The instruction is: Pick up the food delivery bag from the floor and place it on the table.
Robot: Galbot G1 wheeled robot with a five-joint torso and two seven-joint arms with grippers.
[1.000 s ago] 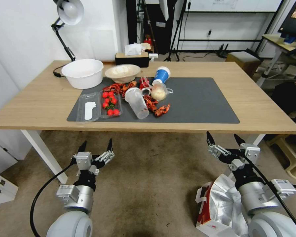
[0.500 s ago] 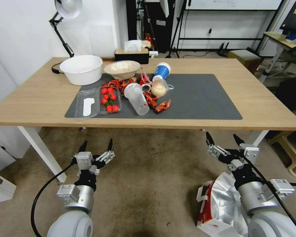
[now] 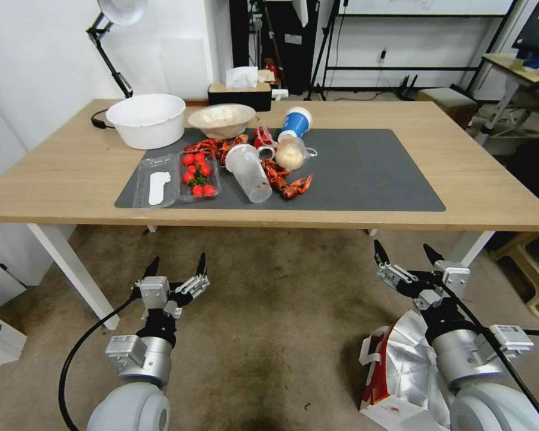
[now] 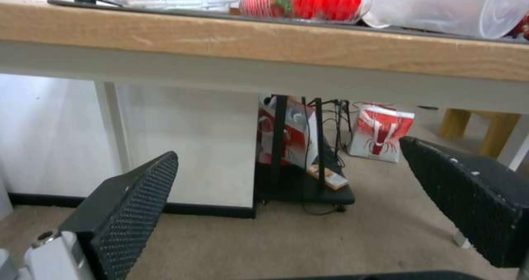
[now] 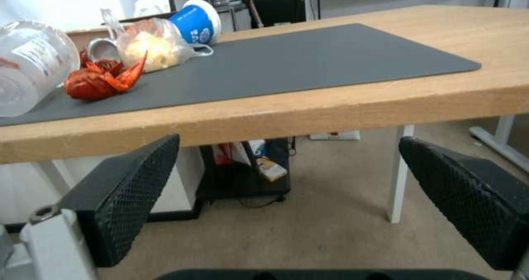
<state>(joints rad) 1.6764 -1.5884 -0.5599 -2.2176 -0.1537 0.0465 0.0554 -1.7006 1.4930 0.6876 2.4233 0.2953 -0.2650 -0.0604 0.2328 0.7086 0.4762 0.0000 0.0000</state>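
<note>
Both arms held low in front of the table, neither carrying anything: the right gripper [image 3: 406,258] spread wide above the floor, just short of the table's near edge, with the food delivery bag [image 3: 401,371] sitting open on the carpet right beneath that arm, its foil lining and red side showing. The left gripper [image 3: 175,269] hangs equally wide over bare carpet, well apart from the bag.

Over the past second the table [image 3: 60,185] has slid up and back in the head view while the arms kept their pose, so it is the robot's own viewpoint that has shifted, seemingly sinking lower; the bag now shows a little more fully at the lower right. That reads as lining up for the pickup, which has not begun.

On the dark mat [image 3: 365,173], the right half lies bare, a likely landing spot; the left half is crowded with a white bowl [image 3: 145,120], a tomato tray [image 3: 199,182], a tipped plastic cup [image 3: 250,173], a blue cup [image 3: 296,123] and red crayfish [image 3: 294,187].
</note>
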